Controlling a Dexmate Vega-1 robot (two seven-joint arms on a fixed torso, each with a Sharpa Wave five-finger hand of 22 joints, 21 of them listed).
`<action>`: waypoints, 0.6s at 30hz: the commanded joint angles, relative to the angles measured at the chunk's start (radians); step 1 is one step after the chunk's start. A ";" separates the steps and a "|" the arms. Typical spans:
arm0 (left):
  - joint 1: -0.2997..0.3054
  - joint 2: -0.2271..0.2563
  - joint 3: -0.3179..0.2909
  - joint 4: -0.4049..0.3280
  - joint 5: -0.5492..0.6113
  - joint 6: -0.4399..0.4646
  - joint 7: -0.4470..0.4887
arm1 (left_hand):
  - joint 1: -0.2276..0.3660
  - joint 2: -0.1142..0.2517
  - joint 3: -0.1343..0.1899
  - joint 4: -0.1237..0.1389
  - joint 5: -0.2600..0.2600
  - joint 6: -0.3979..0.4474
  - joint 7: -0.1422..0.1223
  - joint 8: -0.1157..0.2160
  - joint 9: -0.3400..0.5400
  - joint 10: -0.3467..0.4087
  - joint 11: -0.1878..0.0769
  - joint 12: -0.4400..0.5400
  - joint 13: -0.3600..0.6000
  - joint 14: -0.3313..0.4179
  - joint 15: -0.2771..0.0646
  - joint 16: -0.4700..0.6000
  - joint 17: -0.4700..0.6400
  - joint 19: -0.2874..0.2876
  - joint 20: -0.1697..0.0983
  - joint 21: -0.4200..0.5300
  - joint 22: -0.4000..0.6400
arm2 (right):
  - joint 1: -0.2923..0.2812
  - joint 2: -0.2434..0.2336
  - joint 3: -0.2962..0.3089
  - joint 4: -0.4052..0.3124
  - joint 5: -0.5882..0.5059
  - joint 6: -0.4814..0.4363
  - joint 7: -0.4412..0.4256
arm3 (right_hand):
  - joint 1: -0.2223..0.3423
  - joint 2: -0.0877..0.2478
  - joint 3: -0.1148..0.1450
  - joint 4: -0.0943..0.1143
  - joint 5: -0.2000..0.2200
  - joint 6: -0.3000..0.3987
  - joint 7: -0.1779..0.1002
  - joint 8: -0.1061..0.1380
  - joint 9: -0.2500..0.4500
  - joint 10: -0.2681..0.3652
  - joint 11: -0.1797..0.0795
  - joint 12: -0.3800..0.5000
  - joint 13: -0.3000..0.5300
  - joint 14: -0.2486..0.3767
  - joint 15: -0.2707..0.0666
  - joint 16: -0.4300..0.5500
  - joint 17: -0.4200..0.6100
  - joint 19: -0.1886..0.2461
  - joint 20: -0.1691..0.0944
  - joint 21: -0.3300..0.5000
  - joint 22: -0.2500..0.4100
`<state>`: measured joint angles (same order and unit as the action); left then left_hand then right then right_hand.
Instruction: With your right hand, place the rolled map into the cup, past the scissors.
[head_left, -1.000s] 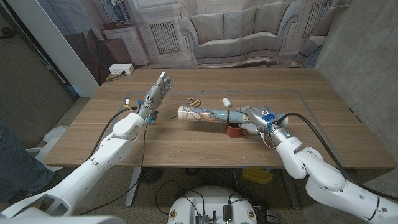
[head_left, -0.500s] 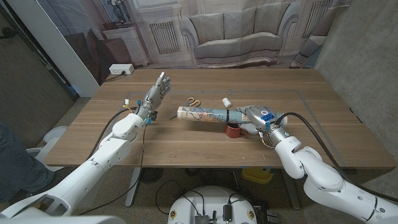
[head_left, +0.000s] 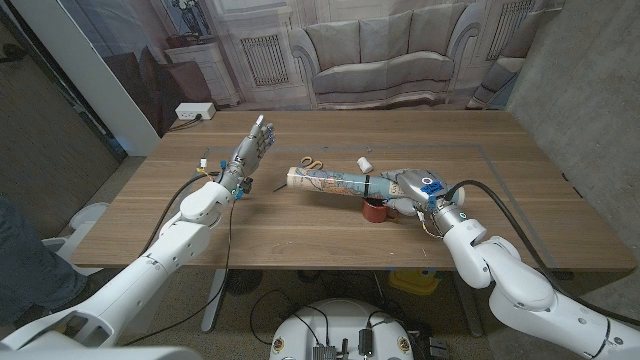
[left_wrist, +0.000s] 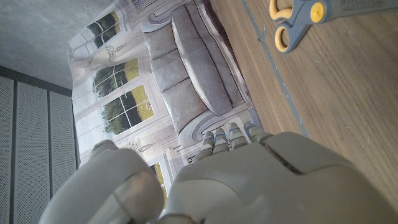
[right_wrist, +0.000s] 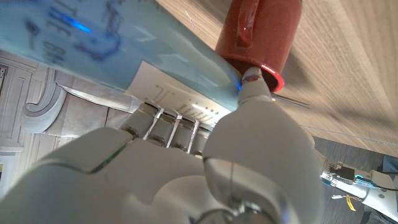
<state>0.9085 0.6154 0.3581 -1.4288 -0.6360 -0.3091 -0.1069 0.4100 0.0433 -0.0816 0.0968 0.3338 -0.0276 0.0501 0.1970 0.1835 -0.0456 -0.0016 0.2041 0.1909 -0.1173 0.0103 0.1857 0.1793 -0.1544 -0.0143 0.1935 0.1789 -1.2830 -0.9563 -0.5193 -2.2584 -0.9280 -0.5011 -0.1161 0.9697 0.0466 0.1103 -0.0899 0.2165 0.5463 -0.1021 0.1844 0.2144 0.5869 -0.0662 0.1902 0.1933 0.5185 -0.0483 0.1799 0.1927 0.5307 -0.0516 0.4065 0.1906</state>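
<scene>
Right now the right hand (head_left: 408, 189) is gripping the rolled map (head_left: 330, 182), holding it nearly level just above the red cup (head_left: 376, 210), scissors (head_left: 311, 165) lying beyond; the left hand (head_left: 247, 152) is hovering, fingers spread.

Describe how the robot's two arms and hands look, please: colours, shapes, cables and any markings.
Both arms have smooth, rounded white shells, and black cables run along the forearms. The left hand is grey and silver, with small blue parts at its wrist. The right hand is pale grey, with a blue marking near its wrist. In the wrist views the backs of the hands are rounded, light grey plates.
</scene>
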 joint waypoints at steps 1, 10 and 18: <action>-0.011 -0.006 0.006 0.011 0.000 -0.002 -0.012 | 0.007 0.004 -0.008 0.000 -0.001 0.001 0.000 0.002 0.006 -0.007 -0.002 0.004 0.003 -0.005 -0.003 0.002 0.004 -0.003 0.005 0.009 0.004 | -0.034 -0.012 0.029 -0.037 -0.001 -0.008 -0.032 | -0.008 0.002 -0.002 0.004 0.002 0.004 0.003 0.006 0.000 0.005 0.008 0.008 0.003 0.003 -0.088 0.006 0.004 0.000 -0.092 -0.004 0.003; -0.016 -0.009 0.010 0.013 -0.001 0.001 -0.015 | 0.007 0.005 -0.010 0.000 -0.001 0.000 0.000 0.002 0.006 -0.006 -0.003 0.004 0.003 -0.004 -0.002 0.003 0.004 -0.003 0.007 0.009 0.004 | -0.055 -0.022 0.043 -0.049 0.011 -0.012 -0.020 | -0.019 0.001 -0.005 0.008 0.004 0.012 0.005 0.012 0.000 0.014 0.007 0.015 0.003 0.010 -0.089 0.012 0.004 0.002 -0.092 -0.005 0.002; -0.016 -0.006 0.011 0.006 0.002 0.010 -0.008 | 0.008 0.006 -0.012 0.000 -0.001 0.000 0.000 0.002 0.006 -0.006 -0.003 0.004 0.003 -0.005 -0.002 0.002 0.004 -0.003 0.006 0.009 0.004 | -0.072 -0.030 0.055 -0.047 0.036 -0.032 0.003 | -0.027 0.000 -0.008 0.011 0.006 0.016 0.007 0.015 -0.001 0.018 0.000 0.019 0.003 0.012 -0.093 0.014 0.003 0.005 -0.094 -0.006 0.002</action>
<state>0.8957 0.6090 0.3665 -1.4188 -0.6364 -0.3107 -0.1185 0.4139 0.0472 -0.0893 0.0962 0.3338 -0.0276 0.0501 0.1970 0.1836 -0.0456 -0.0016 0.2041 0.1909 -0.1173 0.0103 0.1857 0.1793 -0.1544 -0.0143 0.1935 0.1789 -1.3337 -0.9753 -0.4789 -2.3010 -0.9157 -0.5160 -0.1360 0.9473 0.0477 0.1033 -0.0828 0.2164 0.5553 -0.0927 0.1927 0.2141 0.6003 -0.0609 0.2011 0.1932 0.5229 -0.0519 0.1856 0.1927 0.5308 -0.0516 0.4018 0.1907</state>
